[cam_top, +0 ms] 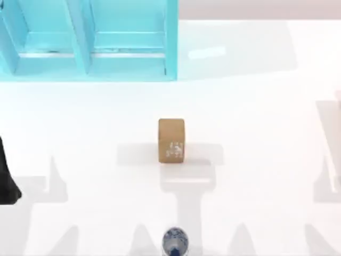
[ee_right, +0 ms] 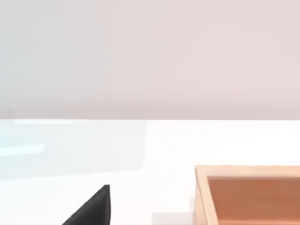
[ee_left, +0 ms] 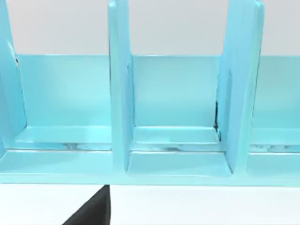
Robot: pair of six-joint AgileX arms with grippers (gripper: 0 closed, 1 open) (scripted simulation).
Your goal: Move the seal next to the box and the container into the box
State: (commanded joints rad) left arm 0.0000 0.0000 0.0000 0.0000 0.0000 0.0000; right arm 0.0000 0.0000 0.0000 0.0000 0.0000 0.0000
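Evidently nothing's begun: seal (cam_top: 171, 140) and container (cam_top: 175, 240) sit untouched, well right of the parked left arm (cam_top: 7, 176); can't tell either gripper's state.

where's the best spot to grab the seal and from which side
Probably from straight above, end effector fingers closing on two opposite flat side faces of the seal. It is a cube standing square and alone on the white table, well apart from the container and the blue shelf.
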